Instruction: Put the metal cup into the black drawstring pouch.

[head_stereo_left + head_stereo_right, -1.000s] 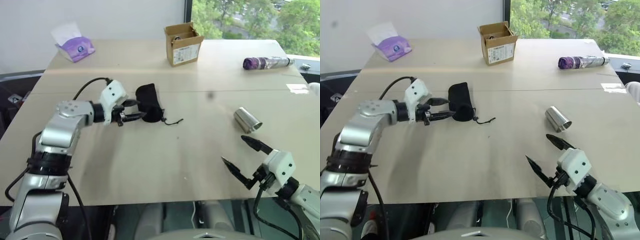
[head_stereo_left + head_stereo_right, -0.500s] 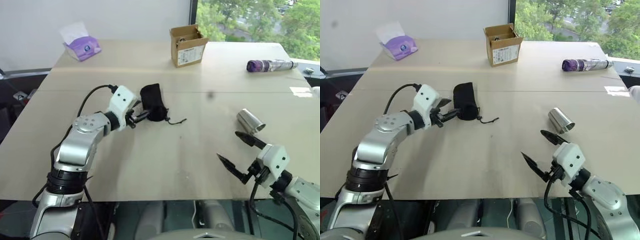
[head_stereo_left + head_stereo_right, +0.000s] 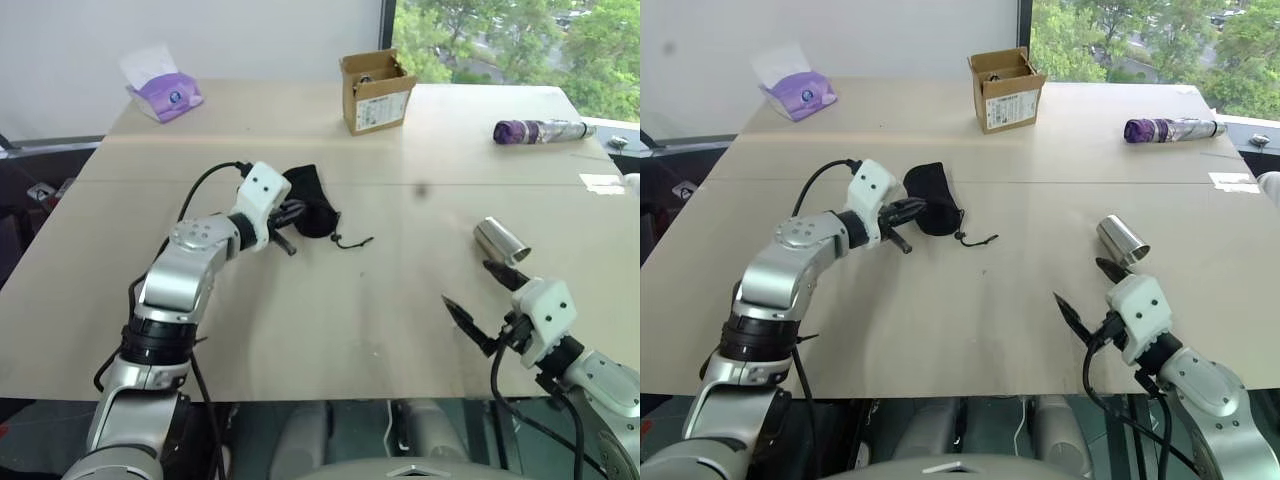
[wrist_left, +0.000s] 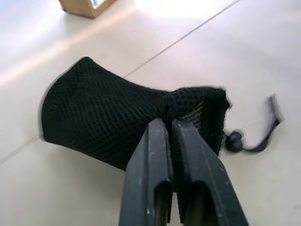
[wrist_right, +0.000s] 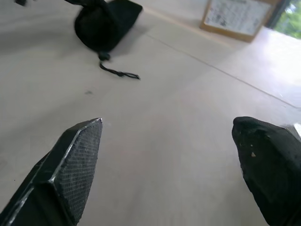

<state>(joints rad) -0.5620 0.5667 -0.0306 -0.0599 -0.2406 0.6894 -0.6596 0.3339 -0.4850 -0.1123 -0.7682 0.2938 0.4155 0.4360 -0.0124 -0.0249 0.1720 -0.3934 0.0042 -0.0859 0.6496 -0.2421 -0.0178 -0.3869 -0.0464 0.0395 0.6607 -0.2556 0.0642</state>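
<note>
Pouch first: the small soft matte black drawstring pouch (image 3: 312, 207) lies on its side on the wide beige desk (image 3: 330, 300), left of middle, with its thin black cord (image 3: 352, 241) trailing off toward the robot's right. Left pincer (image 3: 290, 213) has its two black fingers (image 4: 162, 165) pressed together with a pinch of the pouch's mesh fabric caught between them near the mouth end — so it's clamped on the bag. Small plain shiny silver steel cup (image 3: 498, 241) is on its side well over on the robot's right, well apart from the pouch, open end facing the near edge. Right pincer (image 3: 482, 298) sits just on the near side of the cup with its fingers spread wide, nothing between them — one fingertip is close to the cup, can't tell if it touches. Farther back on the desk: an open brown cardboard box (image 3: 377, 91), a purple tissue pack (image 3: 162, 90) with a white tissue sticking up, and a long purple-and-silver tube (image 3: 538, 130).
</note>
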